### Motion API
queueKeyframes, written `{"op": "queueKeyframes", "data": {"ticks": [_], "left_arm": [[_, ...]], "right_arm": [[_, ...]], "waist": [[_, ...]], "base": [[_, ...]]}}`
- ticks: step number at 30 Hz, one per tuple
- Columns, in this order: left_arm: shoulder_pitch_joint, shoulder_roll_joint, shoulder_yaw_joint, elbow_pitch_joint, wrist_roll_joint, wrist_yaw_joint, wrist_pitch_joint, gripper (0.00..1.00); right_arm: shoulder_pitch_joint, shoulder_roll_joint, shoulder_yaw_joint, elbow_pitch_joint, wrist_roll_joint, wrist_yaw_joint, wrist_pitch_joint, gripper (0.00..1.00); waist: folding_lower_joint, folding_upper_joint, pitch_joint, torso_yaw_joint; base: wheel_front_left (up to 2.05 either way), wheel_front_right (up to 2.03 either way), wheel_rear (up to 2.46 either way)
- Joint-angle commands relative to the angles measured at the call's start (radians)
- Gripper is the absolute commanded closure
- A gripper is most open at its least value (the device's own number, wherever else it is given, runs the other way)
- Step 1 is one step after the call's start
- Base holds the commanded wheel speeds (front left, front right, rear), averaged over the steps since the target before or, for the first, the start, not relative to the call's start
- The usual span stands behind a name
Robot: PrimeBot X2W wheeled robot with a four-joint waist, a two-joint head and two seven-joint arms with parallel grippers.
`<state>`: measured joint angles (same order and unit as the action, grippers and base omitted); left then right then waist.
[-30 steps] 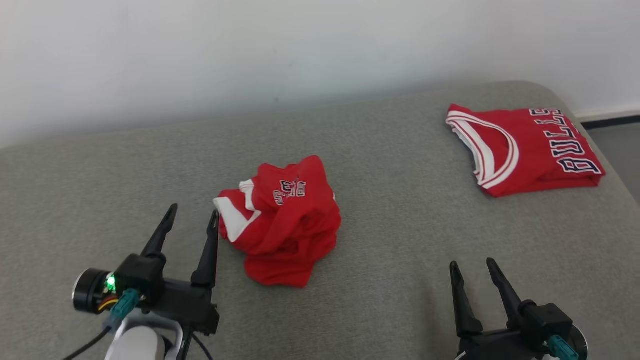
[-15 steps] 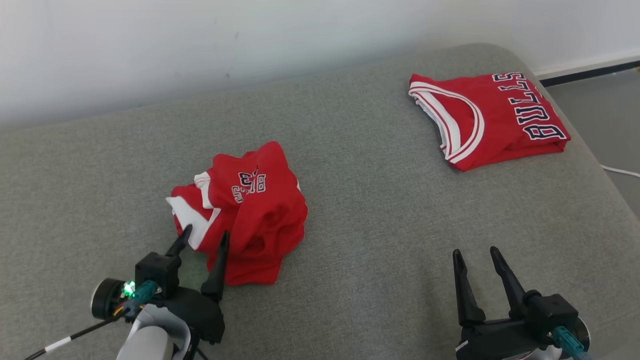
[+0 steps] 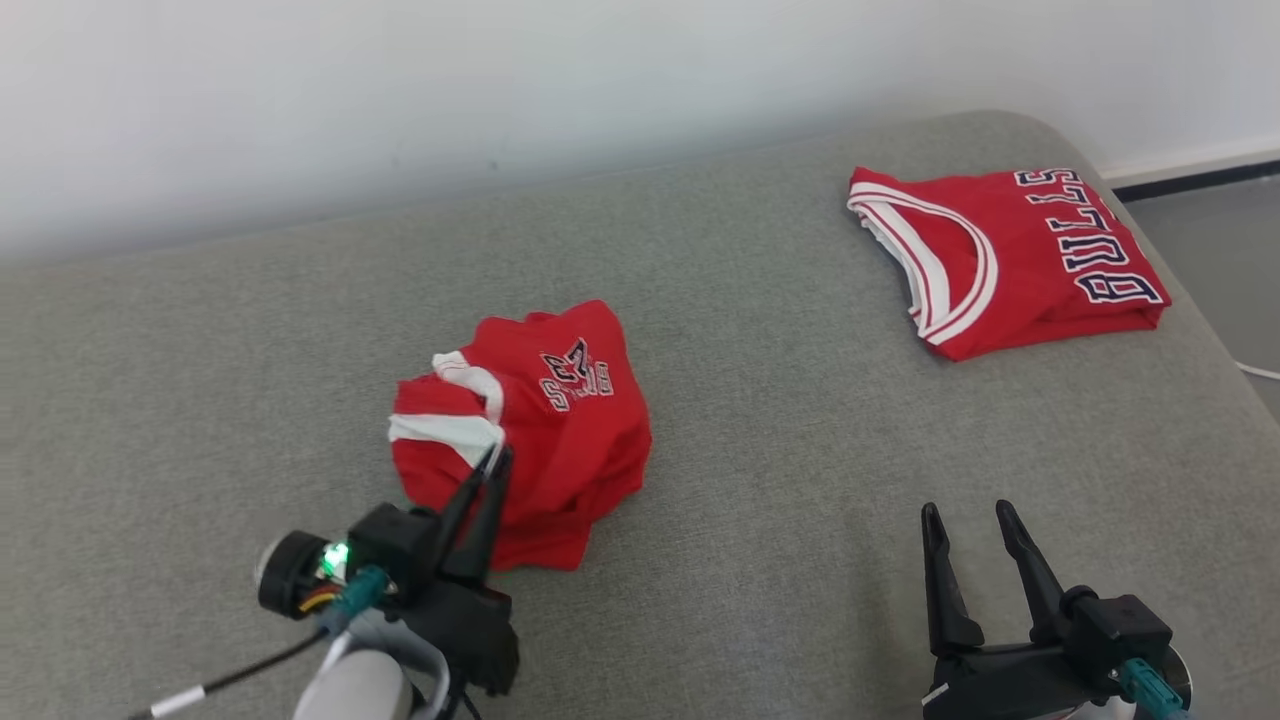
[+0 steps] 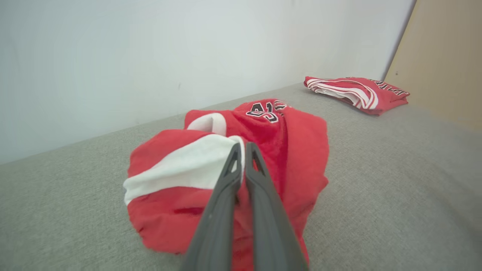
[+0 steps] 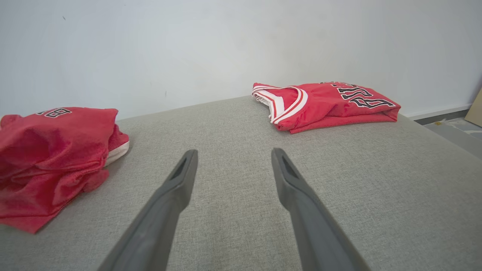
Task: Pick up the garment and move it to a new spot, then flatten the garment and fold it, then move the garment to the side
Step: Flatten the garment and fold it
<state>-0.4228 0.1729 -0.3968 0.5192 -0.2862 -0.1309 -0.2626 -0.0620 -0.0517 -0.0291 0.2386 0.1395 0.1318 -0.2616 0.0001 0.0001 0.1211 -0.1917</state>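
The garment [image 3: 560, 420] is a crumpled red jersey with white trim and dark lettering, heaped on the grey cushion left of centre; it also shows as the garment [image 4: 286, 150] and the garment [image 5: 56, 146]. My left gripper [image 3: 495, 458] is shut on the garment at its white-trimmed near-left edge; in the left wrist view the left gripper [image 4: 243, 147] has its fingers pressed together over the white band. My right gripper [image 3: 968, 512] stands open above bare cushion at the lower right, and the right gripper [image 5: 231, 152] has nothing between its fingers.
A second red jersey [image 3: 1010, 260], folded flat with "BULLS" lettering, lies at the far right of the grey cushion [image 3: 800, 450]; folded jersey [image 4: 356, 94], folded jersey [image 5: 320, 103]. A white wall runs behind. The cushion's right edge drops to the floor [image 3: 1225, 230].
My left gripper has moved forward and right onto the garment's white-trimmed edge and shut on it. The head camera shifted. The right gripper stays open.
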Motion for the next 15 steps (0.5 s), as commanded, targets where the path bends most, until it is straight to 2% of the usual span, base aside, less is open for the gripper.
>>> {"op": "queueKeyframes", "data": {"ticks": [1,6,15], "left_arm": [[0.043,-0.014,-0.009,-0.03,0.011,0.002,-0.003,1.0],[0.143,-0.058,-0.071,-0.077,0.011,0.002,-0.003,1.0],[0.21,-0.095,-0.213,-0.037,-0.028,0.001,-0.003,1.0]], "right_arm": [[0.006,0.003,0.002,-0.001,0.009,-0.003,-0.004,0.0],[0.018,0.003,0.005,0.001,0.019,-0.003,-0.004,0.0],[0.01,0.003,0.0,0.003,0.017,-0.003,-0.004,0.0]], "waist": [[-0.0001,-0.0001,-0.02,0.023],[-0.0001,-0.0001,-0.023,0.046],[-0.0001,-0.0001,-0.018,0.063]], "base": [[0.0,0.0,0.0],[0.0,0.0,0.0],[0.0,0.0,0.0]]}}
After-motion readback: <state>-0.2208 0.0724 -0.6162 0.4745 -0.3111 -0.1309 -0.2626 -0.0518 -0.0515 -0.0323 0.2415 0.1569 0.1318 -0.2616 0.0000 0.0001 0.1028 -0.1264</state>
